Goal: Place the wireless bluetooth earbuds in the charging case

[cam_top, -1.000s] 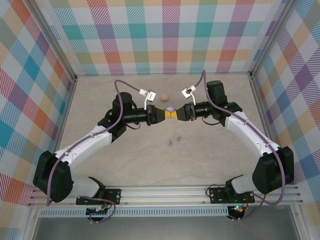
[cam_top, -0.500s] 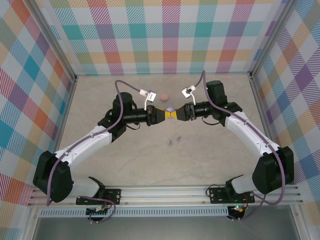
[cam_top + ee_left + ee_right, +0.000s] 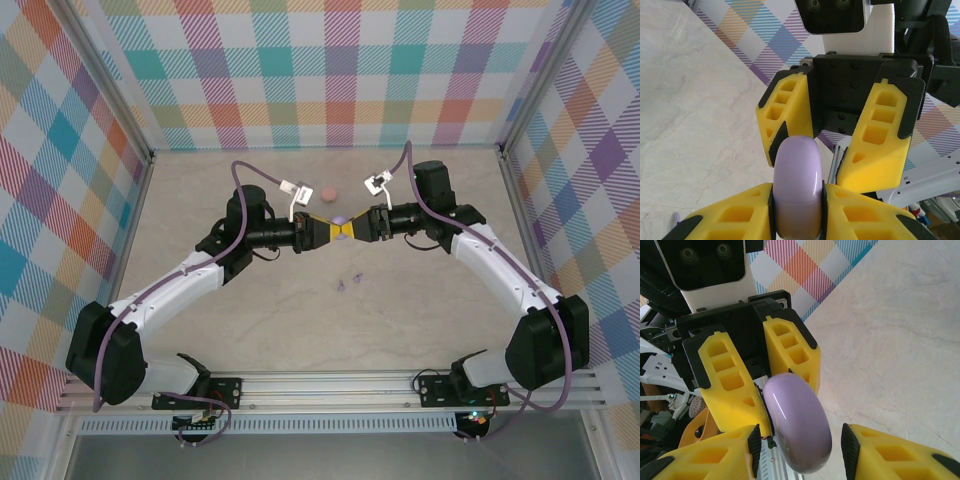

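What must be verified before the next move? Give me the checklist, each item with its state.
1. Left gripper fingers clamped on the lilac case: ok.
2. Right gripper fingers spread, with a gap on one side of the case: ok.
3. Case lid open: not ok, it is shut.
4. Earbuds inside the case: not ok, they lie on the table.

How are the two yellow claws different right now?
The left gripper is shut tight on the lilac case; the right gripper is open, with a gap showing beside the case. The left gripper reaches in from the robot's left, the right gripper from its right, so they point at each other. Both have yellow fingers, and both meet at the same case above the table.
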Controlling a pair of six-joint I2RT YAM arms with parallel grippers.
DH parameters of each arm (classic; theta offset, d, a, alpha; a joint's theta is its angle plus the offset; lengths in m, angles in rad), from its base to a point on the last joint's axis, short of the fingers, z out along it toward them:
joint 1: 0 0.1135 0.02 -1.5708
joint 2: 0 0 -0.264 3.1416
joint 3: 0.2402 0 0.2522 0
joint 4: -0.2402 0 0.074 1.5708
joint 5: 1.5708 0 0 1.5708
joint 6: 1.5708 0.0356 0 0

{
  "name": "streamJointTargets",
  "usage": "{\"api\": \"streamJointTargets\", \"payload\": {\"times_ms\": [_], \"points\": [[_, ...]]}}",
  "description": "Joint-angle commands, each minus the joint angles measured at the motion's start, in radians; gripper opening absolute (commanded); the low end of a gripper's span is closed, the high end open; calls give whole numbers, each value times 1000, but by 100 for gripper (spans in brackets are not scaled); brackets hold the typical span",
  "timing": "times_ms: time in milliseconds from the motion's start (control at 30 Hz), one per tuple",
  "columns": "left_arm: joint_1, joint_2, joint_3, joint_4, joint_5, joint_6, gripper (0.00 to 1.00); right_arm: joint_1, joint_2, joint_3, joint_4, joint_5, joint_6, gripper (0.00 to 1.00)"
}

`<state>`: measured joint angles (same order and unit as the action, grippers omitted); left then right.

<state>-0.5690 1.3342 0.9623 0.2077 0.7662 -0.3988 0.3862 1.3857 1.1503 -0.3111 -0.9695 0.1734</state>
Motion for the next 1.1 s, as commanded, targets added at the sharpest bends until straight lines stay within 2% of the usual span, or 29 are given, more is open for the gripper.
{"api": "streamJointTargets", "payload": {"times_ms": [0,133,300,400,533,733,1067], "points": [[-12,-6,31,5,7,15,27,5,-20,19,7,-20,-28,48],[-12,-2,33,7,12,12,27,5,-15,17,9,-29,-26,43],[-12,4,31,13,22,8,27,5,-22,19,15,-29,-24,29],[-14,4,31,14,32,5,29,5,-33,19,14,-17,-25,25],[-14,9,27,41,78,-12,34,5,-45,17,15,-4,-24,24],[-16,12,21,47,104,-16,35,5,-46,20,19,-12,-18,23],[-21,17,22,91,95,-43,30,5,-40,17,12,-29,-23,24]]}}
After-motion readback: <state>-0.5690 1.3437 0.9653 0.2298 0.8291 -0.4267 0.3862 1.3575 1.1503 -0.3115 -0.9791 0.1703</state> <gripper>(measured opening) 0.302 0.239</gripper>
